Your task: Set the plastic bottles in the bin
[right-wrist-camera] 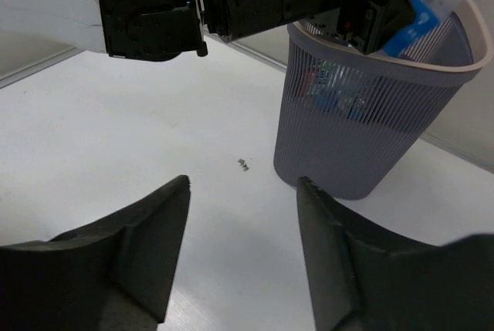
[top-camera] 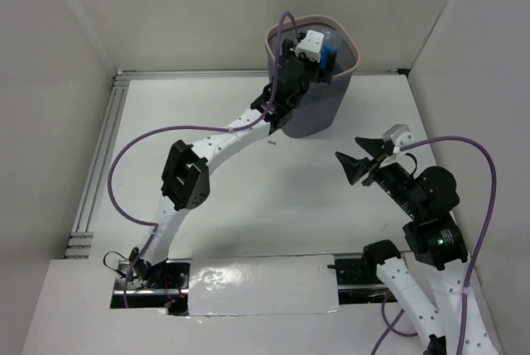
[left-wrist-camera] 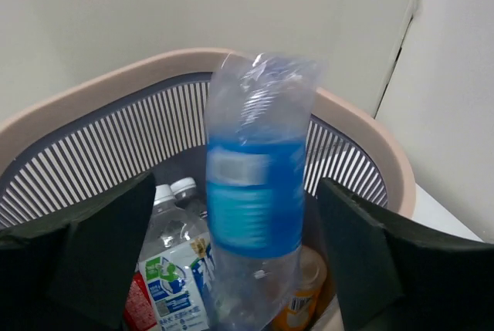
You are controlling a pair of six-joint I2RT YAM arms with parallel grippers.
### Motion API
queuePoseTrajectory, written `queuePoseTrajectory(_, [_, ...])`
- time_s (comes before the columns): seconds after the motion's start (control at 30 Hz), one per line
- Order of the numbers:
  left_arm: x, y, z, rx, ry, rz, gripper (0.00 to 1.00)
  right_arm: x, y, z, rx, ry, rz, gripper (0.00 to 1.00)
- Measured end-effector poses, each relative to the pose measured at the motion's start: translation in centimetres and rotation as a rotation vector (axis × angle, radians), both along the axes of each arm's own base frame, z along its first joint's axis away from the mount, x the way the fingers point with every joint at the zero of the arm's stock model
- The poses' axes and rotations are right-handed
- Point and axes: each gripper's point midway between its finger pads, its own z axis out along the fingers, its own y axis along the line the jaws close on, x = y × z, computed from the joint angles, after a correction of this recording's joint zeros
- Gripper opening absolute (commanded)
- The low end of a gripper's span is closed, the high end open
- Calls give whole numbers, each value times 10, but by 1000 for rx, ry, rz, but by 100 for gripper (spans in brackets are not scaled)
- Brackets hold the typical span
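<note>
Bottles [left-wrist-camera: 176, 269] already lie inside the bin [top-camera: 315, 107], which stands on the white table [top-camera: 248, 214] at the upper centre of the overhead frame, close to the back wall. The left arm reaches up the frame to it, and the left end effector [left-wrist-camera: 235, 184] hangs above the bin's opening.

In the left wrist frame its two dark fingers [left-wrist-camera: 108, 246] are spread wide at the lower left and lower right. Between them, at frame centre, is a clear blue-labelled bottle [left-wrist-camera: 255, 207]. It stands roughly upright and is blurred, with a visible gap on each side, so the end effector is released and touches nothing. The bottle's upper end shows above the pale pinkish rim [left-wrist-camera: 77, 107]. Its lower end is down among the others inside, though whether it rests on them cannot be told.

Two clear white-capped bottles [left-wrist-camera: 171, 192] lie at the lower left of centre behind it, one with a green, white and blue label. An edge of a red-labelled bottle [left-wrist-camera: 137, 304] sits lower left of those. An orange-drink bottle [left-wrist-camera: 305, 292] shows at the lower right of centre.

The right end effector [right-wrist-camera: 241, 192] sits at the right middle of the overhead frame, well apart from the bin. Its fingers are parted and empty, pointing toward the bin. In its own wrist frame the bin fills the upper right. The blue-labelled bottle pokes above the rim there, beside the left arm's black wrist. A tiny dark speck [right-wrist-camera: 243, 164] lies on the table just left of the bin's base.
</note>
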Motion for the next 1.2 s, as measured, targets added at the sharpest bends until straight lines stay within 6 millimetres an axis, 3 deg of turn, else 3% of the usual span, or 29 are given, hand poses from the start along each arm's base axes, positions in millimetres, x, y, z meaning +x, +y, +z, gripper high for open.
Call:
queuePoseTrajectory(0.23, [-7, 6, 5, 17, 21, 13, 99, 0, -1, -2, -3, 4, -3, 82])
queuePoseTrajectory(0.37, [-34, 20, 33, 36, 17, 15, 99, 3, -1, -4, -7, 14, -8, 91])
queuePoseTrajectory(0.43, [-63, 28, 56, 40, 9, -7, 99, 8, -1, -9, -10, 32, -16, 98])
queuePoseTrajectory(0.5, [-103, 33, 86, 23, -16, -48, 99, 15, -1, -15, -14, 61, -29, 100])
queuePoseTrajectory(0.63, [-185, 54, 99, 9, 34, -149, 99, 33, -3, -33, -21, 143, -70, 100])
queuePoseTrajectory(0.73, [-235, 74, 86, -8, 112, -227, 99, 42, -6, -45, -18, 200, -107, 100])
queuePoseTrajectory(0.87, [-281, 111, 40, 14, 235, -288, 99, 49, -13, -54, -4, 249, -167, 100])
queuePoseTrajectory(0.93, [-302, 134, 6, 47, 293, -311, 99, 49, -16, -54, 6, 250, -187, 100])
queuePoseTrajectory(1.07, [-335, 174, -49, 87, 360, -347, 99, 48, -20, -58, 12, 251, -210, 100])
queuePoseTrajectory(1.2, [-358, 201, -63, 77, 349, -391, 99, 47, -23, -64, 11, 249, -227, 100])
